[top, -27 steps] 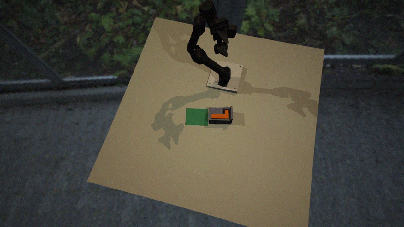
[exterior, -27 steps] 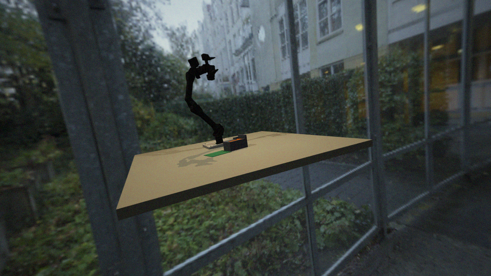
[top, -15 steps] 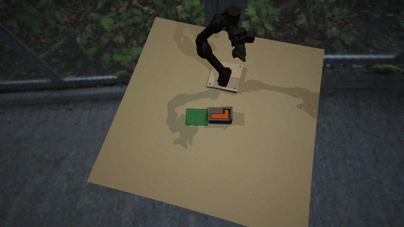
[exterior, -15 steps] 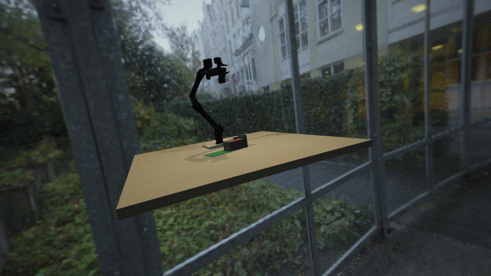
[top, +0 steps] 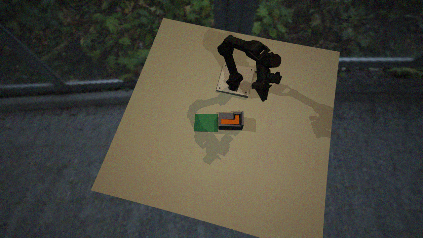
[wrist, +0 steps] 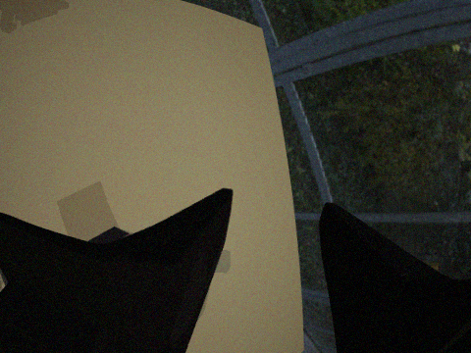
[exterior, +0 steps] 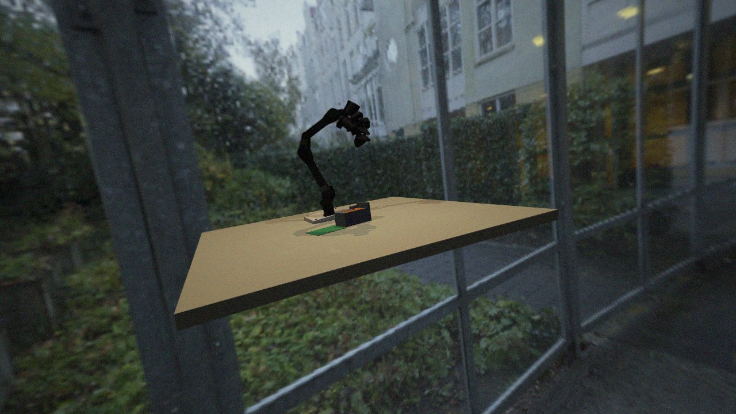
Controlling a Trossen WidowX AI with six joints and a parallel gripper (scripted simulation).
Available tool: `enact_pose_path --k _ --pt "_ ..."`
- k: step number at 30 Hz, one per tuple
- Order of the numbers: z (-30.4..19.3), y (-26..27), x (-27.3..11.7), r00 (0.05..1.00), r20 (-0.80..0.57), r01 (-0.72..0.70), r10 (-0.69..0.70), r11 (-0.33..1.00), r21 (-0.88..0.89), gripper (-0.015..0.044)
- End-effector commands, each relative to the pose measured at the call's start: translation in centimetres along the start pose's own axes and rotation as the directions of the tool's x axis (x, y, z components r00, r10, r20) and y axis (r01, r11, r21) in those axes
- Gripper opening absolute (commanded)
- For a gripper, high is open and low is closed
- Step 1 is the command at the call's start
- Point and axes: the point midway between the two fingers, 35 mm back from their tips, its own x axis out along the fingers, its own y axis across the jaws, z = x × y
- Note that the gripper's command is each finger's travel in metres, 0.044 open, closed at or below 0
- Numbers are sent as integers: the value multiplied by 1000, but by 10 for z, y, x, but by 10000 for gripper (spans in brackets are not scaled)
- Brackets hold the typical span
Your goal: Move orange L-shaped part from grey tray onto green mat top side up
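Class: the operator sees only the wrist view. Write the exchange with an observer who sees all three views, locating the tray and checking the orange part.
Operator: I see table top and fence past my fingers. Where is the tray?
Observer: The top view shows the grey tray mid-table, in front of the arm's base plate, mostly hidden behind your left finger.
Operator: Is the part tipped up?
Observer: No, the orange part lies flush in its pocket.
Operator: Then pressing its L-shaped end probably comes first.
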Motion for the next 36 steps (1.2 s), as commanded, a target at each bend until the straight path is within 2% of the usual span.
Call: enact_pose_path --k 1,7,12,15,29,36 --pt "-37 34 56 967 -179 -133 181 960 248 180" --pt "-93 76 103 838 -350 -142 420 785 602 180" --pt "-145 115 123 659 -419 19 625 542 840 180" --pt "-164 131 126 572 -419 128 705 428 895 180" --pt "-165 132 127 572 -419 128 705 428 895 180" --pt "-189 172 162 572 -420 128 705 428 894 180"
